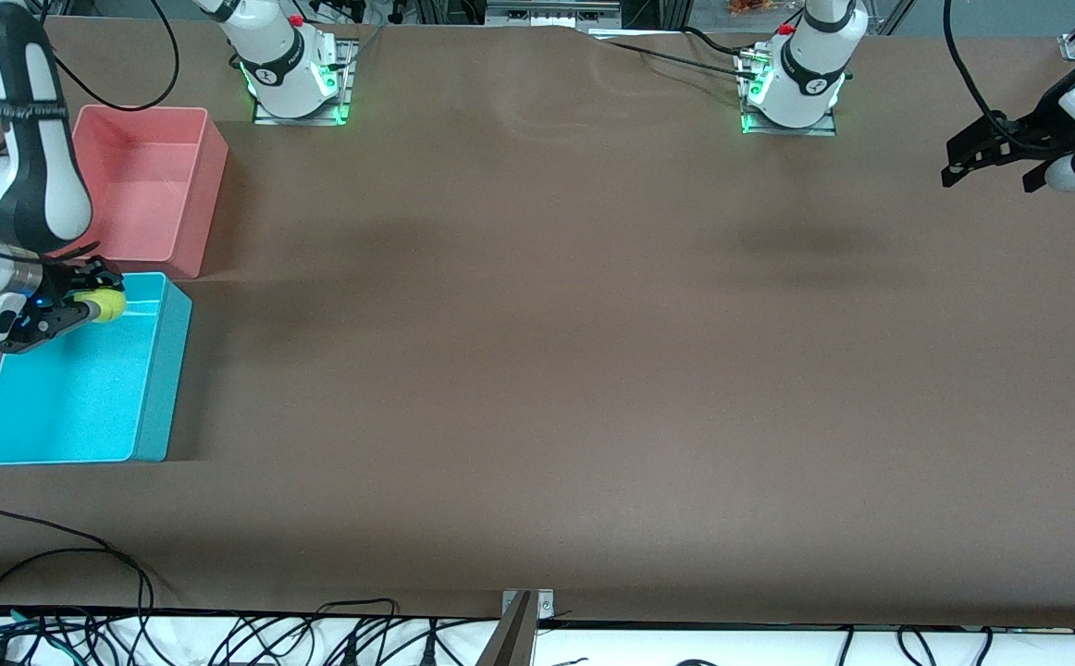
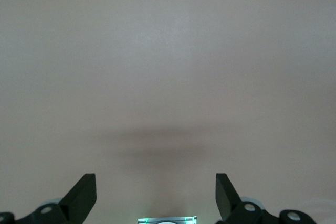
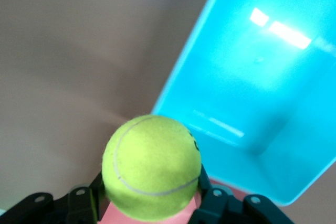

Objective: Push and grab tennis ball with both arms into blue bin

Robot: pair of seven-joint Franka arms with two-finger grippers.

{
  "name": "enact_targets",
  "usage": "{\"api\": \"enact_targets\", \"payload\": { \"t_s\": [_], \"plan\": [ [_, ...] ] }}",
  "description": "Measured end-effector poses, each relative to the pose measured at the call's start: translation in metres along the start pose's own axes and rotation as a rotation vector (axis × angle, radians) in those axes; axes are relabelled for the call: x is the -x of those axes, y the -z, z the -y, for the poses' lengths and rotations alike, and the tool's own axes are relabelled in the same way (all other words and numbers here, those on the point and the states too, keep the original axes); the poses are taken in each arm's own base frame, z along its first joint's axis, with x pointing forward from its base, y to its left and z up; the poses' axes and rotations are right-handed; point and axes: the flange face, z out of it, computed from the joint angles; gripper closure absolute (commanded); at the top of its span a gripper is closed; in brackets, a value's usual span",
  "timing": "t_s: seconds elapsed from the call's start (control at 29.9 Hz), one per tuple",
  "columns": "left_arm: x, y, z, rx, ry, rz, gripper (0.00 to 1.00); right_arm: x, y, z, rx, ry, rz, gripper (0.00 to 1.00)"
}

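Here, clamped between the fingers of the right gripper (image 1: 84,310): the tennis ball (image 1: 105,304), yellow-green and fuzzy, raised off the tabletop (image 1: 537,370). Pinched from both sides (one black finger (image 3: 86,203) against one flank, its mate against the other), with the ball's rounded face bulging out past the fingertips and a pale seam line curving across it. Held over the blue bin (image 1: 144,407), above the end of that bin that lies farther from the front camera, close to the rim it shares a gap with the pink bin (image 1: 195,185). Not resting in the bin: in the right wrist view, the bin's bright cyan floor (image 3: 262,77) well below the ball (image 3: 151,167), lit with white glare, bare brown tabletop alongside its wall.

Both bins at the right arm's end of the tabletop, just beside each other, the pink one farther from the front camera than the blue one. Right arm bent over them from the edge of the front view, its white and dark grey links crossing the pink bin's wall.

At the left arm's end, the left gripper (image 1: 991,157) up in the air over bare tabletop, waiting. Fingers spread wide apart with nothing between them (seen in the left wrist view as two dark tips (image 2: 84,195) set far apart over plain brown surface and a faint shadow).
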Motion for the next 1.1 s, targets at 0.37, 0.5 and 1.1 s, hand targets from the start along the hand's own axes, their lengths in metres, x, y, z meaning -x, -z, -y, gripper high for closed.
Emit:
{"api": "enact_targets", "payload": {
  "t_s": [0.37, 0.5, 1.1],
  "plan": [
    [-0.009, 0.010, 0.001, -0.001, 0.002, -0.022, 0.00, 0.011, -0.087, -0.030, -0.115, 0.021, -0.028, 0.58],
    [-0.009, 0.014, 0.003, -0.001, 0.006, -0.032, 0.00, 0.011, -0.101, -0.034, -0.131, 0.026, -0.043, 0.15],
    [-0.009, 0.017, 0.009, 0.000, 0.016, -0.038, 0.00, -0.004, -0.062, -0.052, -0.108, 0.050, -0.082, 0.00]
  ]
}}
